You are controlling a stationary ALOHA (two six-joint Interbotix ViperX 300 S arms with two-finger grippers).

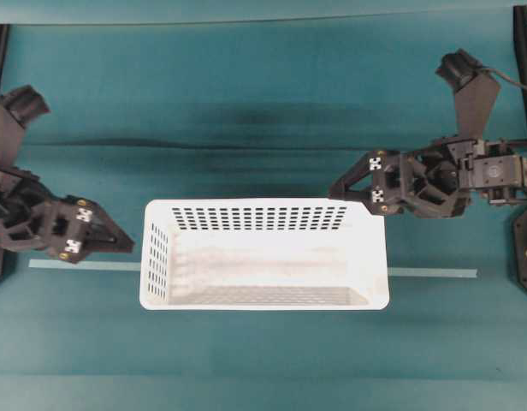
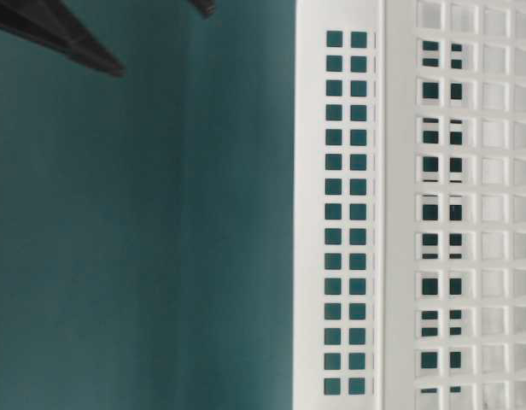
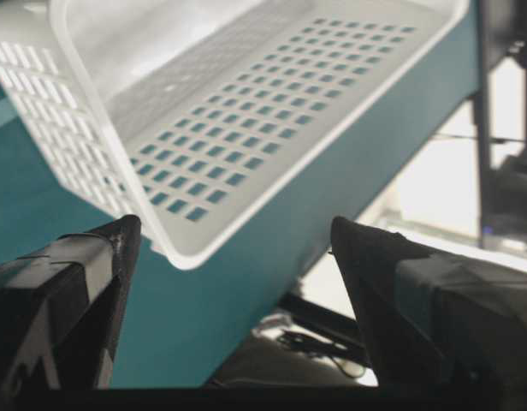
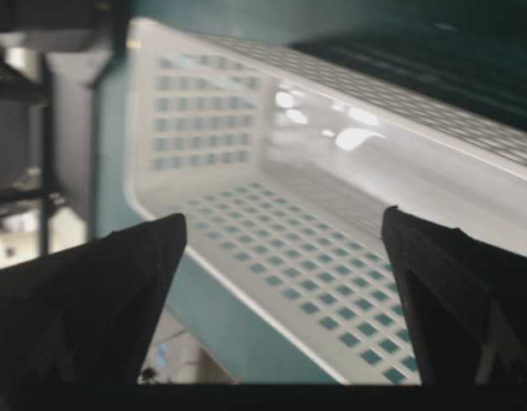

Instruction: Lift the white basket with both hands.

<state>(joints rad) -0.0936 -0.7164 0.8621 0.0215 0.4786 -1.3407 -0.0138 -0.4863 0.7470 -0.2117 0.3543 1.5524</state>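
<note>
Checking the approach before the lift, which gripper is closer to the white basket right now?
Right. The right gripper hangs open over the white basket's far right corner; the left gripper, also open, sits just off its left end.

Counts, overhead view mostly:

- 1 white basket (image 1: 263, 253) on the bench (image 1: 246, 111). Nothing countable inside it.
- 4 perforated walls on the basket, 1 solid floor. Far long wall has approx. 6 rows of holes; exact no. per row too small to count.
- 2 robot arms, 1 each side of the basket.
- 2 tools: left tool (image 1: 118, 240), right tool (image 1: 342, 190). Each w/ 2 fingers, so 4 fingers total, both pairs spread wide, nothing between them.
- 1 pale strip (image 1: 84, 265) across the bench, seen as 2 pieces either side of the basket; prob. one continuous strip but the middle is hidden.
- 1 bench, teal cover.
</note>
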